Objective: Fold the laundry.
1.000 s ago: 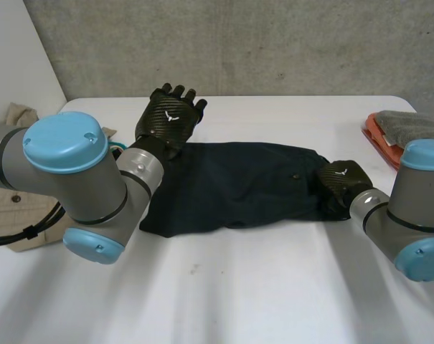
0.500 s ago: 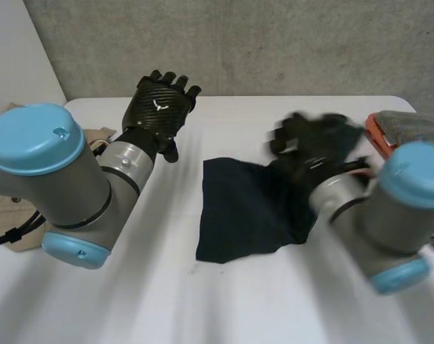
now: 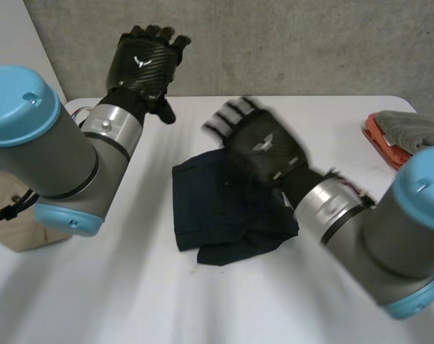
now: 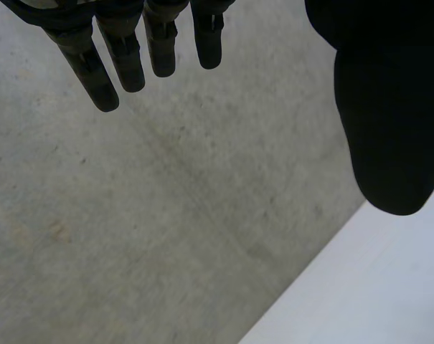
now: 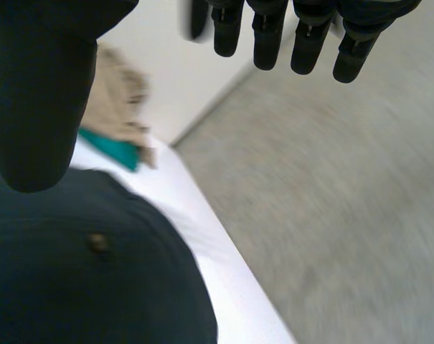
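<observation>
Head view: your left hand (image 3: 145, 61) is up in the air over the far left part of the white table (image 3: 202, 301). Its fingers are straight and it grips nothing, so it is released. Your right hand (image 3: 263, 147) hovers over the dark navy garment (image 3: 202, 208), blurred, with fingers stretched out. From here you cannot tell whether it touches the cloth. The garment lies bunched and folded over near the middle of the table, partly under the right hand and forearm. A beige cloth (image 3: 8, 222) sits at the table's left side behind the left arm. An orange cloth (image 3: 378, 140) with a grey cloth (image 3: 410, 125) on it is at the far right edge. There is a concrete wall (image 3: 310, 43) behind.

Left wrist view: the fingers (image 4: 127, 64) are straight and the thumb (image 4: 389, 129) is held apart from them. Nothing is between them, so the hand is released. It faces the wall, with a strip of table below the thumb.

Right wrist view: the fingers (image 5: 268, 36) are straight and spread, and the thumb (image 5: 37, 107) is well apart from them. Nothing is pinched, so this hand is released too. The navy garment lies below the palm on the thumb side, with a small button (image 5: 97, 241) showing on it. Beyond the garment, near the thumb, you see the beige cloth and something teal (image 5: 109, 147) beside it, all on the table.
</observation>
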`<action>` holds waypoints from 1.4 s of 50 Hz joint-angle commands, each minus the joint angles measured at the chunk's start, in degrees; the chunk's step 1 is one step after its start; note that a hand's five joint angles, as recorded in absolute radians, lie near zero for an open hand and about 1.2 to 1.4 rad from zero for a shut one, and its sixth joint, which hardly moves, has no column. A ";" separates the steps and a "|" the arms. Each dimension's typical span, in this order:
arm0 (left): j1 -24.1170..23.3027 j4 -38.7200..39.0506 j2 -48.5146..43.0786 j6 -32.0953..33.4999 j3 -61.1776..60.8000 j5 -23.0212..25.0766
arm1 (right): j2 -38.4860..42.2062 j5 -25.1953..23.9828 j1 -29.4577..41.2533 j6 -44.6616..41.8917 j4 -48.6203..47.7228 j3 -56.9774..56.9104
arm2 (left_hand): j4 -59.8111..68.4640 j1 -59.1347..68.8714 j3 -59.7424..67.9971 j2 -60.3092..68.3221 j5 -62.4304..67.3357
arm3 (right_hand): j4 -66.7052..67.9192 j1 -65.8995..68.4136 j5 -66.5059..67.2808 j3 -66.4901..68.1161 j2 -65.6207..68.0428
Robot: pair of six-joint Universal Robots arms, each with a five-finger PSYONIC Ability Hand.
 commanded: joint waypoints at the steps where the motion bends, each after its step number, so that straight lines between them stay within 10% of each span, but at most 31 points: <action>1: -5.32 -3.39 -4.63 -5.02 4.73 0.23 | 2.53 5.24 -7.61 8.20 16.48 -9.46 | -1.67 -1.24 -2.04 -1.87 -2.79 | -1.67 -2.66 -2.62 -1.77 -1.95; 22: -7.36 -26.16 -15.70 -11.09 8.77 -6.36 | 30.93 4.36 -5.42 8.73 47.78 -44.19 | -1.67 -1.24 -2.04 -1.87 -2.79 | -1.67 -2.66 -2.62 -1.77 -1.95; 36: -5.07 -33.55 -24.59 -10.65 13.52 -5.92 | 33.31 16.22 -4.80 -3.74 41.39 -40.25 | 0.40 0.83 0.03 0.19 -0.73 | -1.67 -2.66 -2.62 -1.77 -1.95; 49: -4.28 -31.44 -13.26 -8.71 14.57 -4.87 | 19.01 17.46 -0.85 -5.34 26.80 -25.94 | -1.12 -0.69 -1.49 -1.32 -2.24 | -1.67 -2.66 -2.62 -1.77 -1.95; 70: -1.82 -29.07 -7.10 -9.06 22.05 29.06 | 6.67 12.62 4.78 -5.25 -7.83 17.32 | -1.12 -0.69 -1.49 -1.32 -2.24 | -1.67 -2.66 -2.62 -1.77 -1.95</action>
